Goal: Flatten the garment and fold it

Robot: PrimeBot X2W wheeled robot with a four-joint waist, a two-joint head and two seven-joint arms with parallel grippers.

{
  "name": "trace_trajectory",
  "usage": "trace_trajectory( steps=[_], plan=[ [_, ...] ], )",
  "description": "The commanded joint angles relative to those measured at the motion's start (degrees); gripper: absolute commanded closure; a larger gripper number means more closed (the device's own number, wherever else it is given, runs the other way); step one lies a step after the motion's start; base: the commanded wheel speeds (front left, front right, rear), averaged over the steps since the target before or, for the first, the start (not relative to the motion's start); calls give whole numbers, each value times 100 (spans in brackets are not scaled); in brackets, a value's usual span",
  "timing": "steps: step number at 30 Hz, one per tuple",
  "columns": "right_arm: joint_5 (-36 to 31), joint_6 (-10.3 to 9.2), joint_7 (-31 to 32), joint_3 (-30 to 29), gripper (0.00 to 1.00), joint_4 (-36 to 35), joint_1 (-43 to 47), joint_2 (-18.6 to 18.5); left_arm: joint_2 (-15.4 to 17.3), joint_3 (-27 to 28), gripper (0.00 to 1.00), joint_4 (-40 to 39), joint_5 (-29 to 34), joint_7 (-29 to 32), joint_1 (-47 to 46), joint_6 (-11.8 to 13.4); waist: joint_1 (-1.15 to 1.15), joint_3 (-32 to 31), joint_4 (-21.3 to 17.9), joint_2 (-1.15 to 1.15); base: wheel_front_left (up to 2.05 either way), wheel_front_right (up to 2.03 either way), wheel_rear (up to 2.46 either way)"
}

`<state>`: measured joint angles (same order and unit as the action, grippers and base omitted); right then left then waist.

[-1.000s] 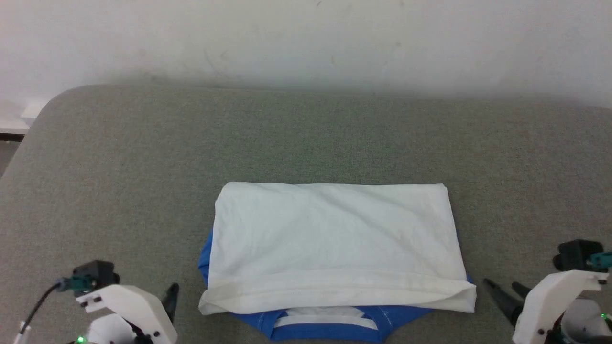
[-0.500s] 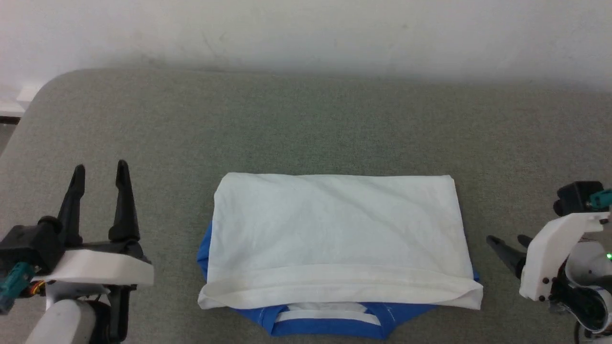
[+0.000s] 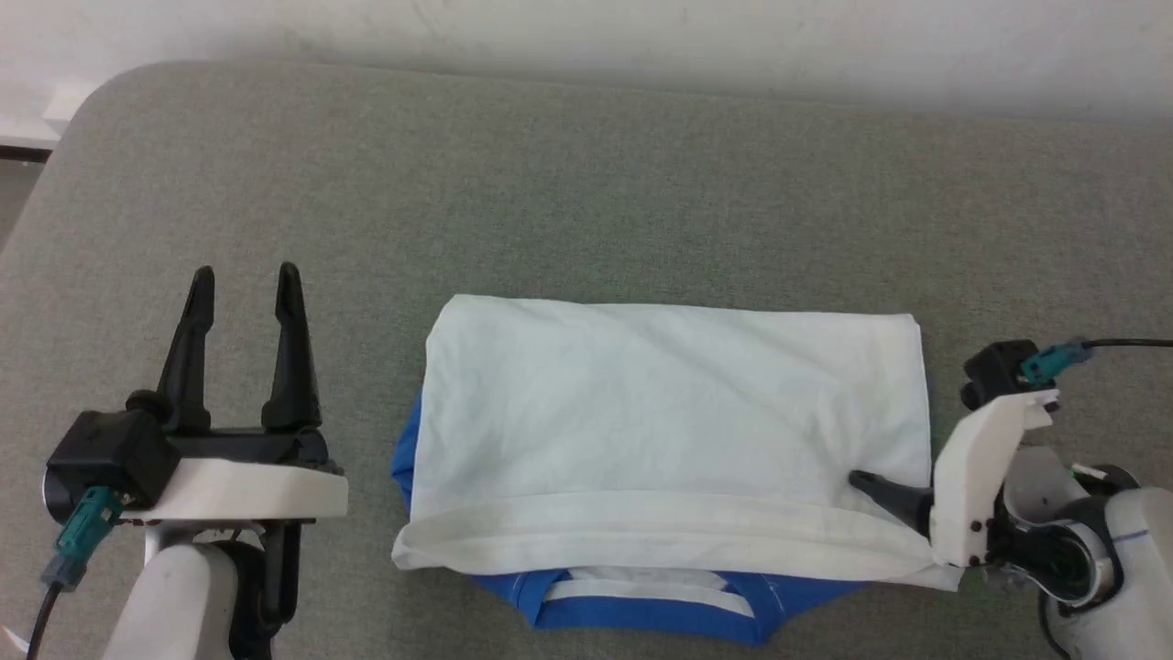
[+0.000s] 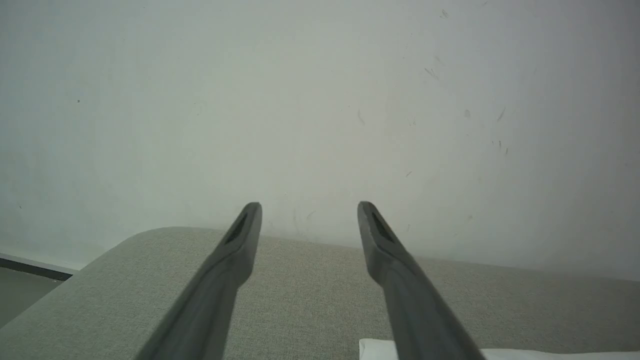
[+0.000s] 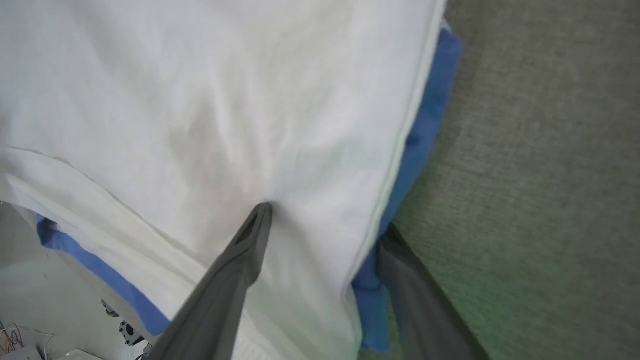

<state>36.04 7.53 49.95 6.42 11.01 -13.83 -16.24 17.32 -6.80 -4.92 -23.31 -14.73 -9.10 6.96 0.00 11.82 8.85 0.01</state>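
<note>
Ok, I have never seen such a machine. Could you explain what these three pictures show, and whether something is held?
This is a robot with two arms, each ending in a gripper with two long dark fingers. The wide picture comes from its head, looking down; the other two come from cameras on its wrists, looking along the fingers. On the grey padded surface lies a folded garment, white with blue at its near edge. The left gripper stands open beside it, holding nothing. The right gripper is open too: one finger rests on the white cloth, the other at the blue side edge, so nothing is gripped.
</note>
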Motion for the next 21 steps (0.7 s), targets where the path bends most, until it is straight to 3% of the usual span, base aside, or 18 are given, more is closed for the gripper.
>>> trace_trajectory(
  steps=[1,7,9,10,14,21],
  plan=[
    [68,-4,-31,191,0,144,-20,80,-83,87,0,54,70,-26,27,-92,0,47,29,-1,0,0,0],
    [190,-4,-197,574,0,395,-180,-7,-384,375,0,235,259,-26,34,-428,0,52,23,-1,0,0,0],
    [193,-4,-207,603,71,485,-203,-88,-447,443,0,300,321,-26,25,-518,0,36,15,-1,0,0,0],
    [189,-4,-234,602,100,514,-211,-130,-480,477,0,325,349,-26,21,-557,0,27,8,-1,0,0,0],
    [213,-4,-350,436,100,636,-181,-269,-602,615,0,391,447,-27,36,-694,0,-50,-32,-1,0,0,0],
    [-166,-4,-491,-341,100,926,43,-686,-737,782,0,540,613,-27,119,-844,0,-187,-105,-1,0,0,0]
  ],
)
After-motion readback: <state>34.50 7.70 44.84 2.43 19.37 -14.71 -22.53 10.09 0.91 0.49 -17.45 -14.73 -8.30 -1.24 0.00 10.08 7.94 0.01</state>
